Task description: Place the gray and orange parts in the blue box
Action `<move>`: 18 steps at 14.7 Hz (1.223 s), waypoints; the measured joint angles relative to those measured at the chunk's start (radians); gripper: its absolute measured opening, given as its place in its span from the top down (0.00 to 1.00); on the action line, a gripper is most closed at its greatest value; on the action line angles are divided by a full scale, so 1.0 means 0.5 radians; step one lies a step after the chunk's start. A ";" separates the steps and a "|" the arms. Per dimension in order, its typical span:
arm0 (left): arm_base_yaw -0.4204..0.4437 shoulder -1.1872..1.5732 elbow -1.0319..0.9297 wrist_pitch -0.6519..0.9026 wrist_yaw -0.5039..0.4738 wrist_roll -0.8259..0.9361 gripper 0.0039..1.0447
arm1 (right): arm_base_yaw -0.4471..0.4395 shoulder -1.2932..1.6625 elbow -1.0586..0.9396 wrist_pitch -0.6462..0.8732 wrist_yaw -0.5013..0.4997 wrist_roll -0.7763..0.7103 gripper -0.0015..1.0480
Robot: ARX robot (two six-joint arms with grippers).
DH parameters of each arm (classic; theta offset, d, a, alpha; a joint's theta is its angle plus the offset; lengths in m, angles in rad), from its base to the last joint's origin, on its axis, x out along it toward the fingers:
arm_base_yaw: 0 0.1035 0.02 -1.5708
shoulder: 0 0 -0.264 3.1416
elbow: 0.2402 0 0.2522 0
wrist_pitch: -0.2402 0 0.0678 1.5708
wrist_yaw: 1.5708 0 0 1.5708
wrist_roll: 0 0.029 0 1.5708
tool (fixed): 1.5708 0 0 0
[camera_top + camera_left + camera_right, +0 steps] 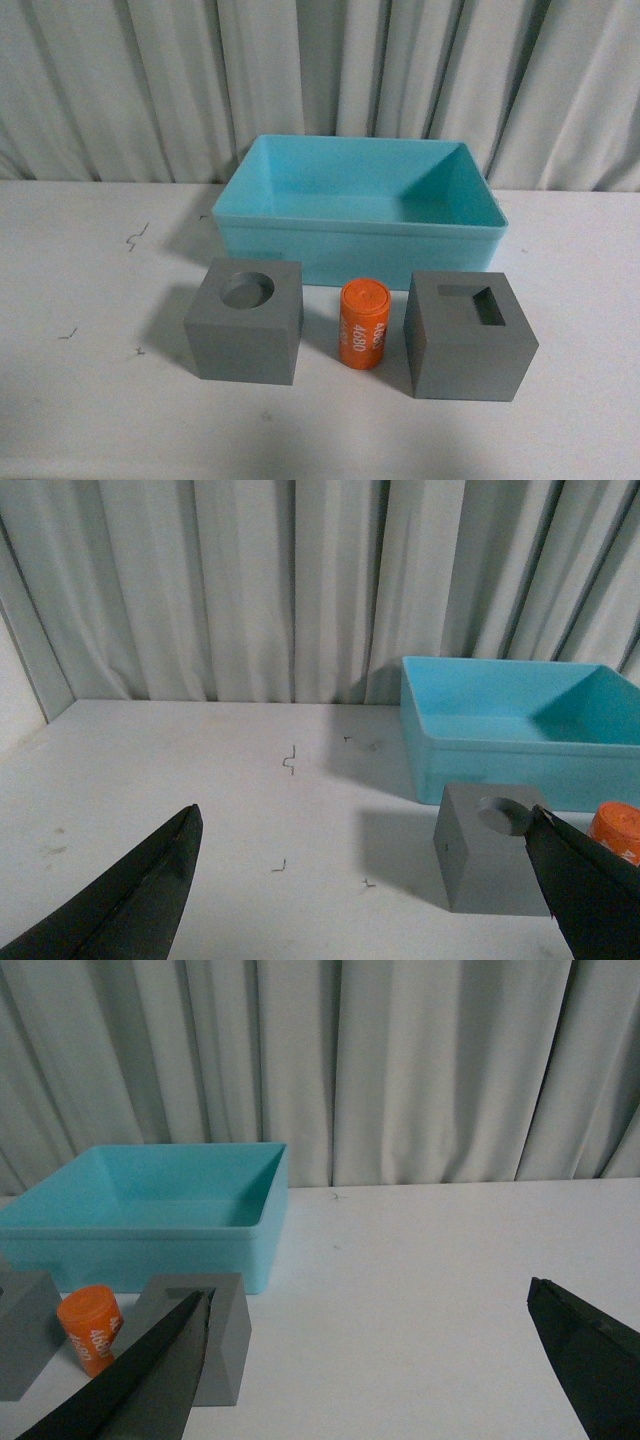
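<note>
Nearest the cameras, the left end effector (363, 812) and the right end effector (368, 1292) both stand spread wide and hold nothing; neither shows in the front view. The likeliest trouble, I judge, lies in the tight row ahead on the desk (90, 300); the orange cylinder (362, 323) stands upright between the gray cube with the round hole (245, 320) and the gray cube with the rectangular hole (468, 335), near both but touching neither; a finger coming down on the inner side of either cube could clip it, tip it and send it rolling. An off-centre close on a cube could also twist it or shove it back against the blue box (330, 250), which sits just behind the row; a low carry could catch the box's front rim. In the left wrist view the round-hole cube lies ahead, not centred in the gap but partly behind one finger; in the right wrist view the rectangular-hole cube is likewise half hidden by a finger, the cylinder just beside it. The box holds nothing yet; beyond it hangs a curtain (150, 80).
</note>
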 joint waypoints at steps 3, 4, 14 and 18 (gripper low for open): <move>0.000 0.000 0.000 0.000 0.000 0.000 0.06 | 0.000 0.000 0.000 0.000 0.000 0.000 0.06; 0.000 0.000 0.000 0.000 0.000 0.000 0.06 | 0.000 0.000 0.000 0.000 0.000 0.000 0.06; 0.000 0.000 0.000 0.000 0.001 0.000 0.06 | -0.562 1.942 0.931 -0.119 -0.855 -0.319 0.06; 0.000 0.000 0.001 0.000 0.000 0.000 0.06 | -0.445 2.393 1.029 0.121 -0.723 -0.404 0.06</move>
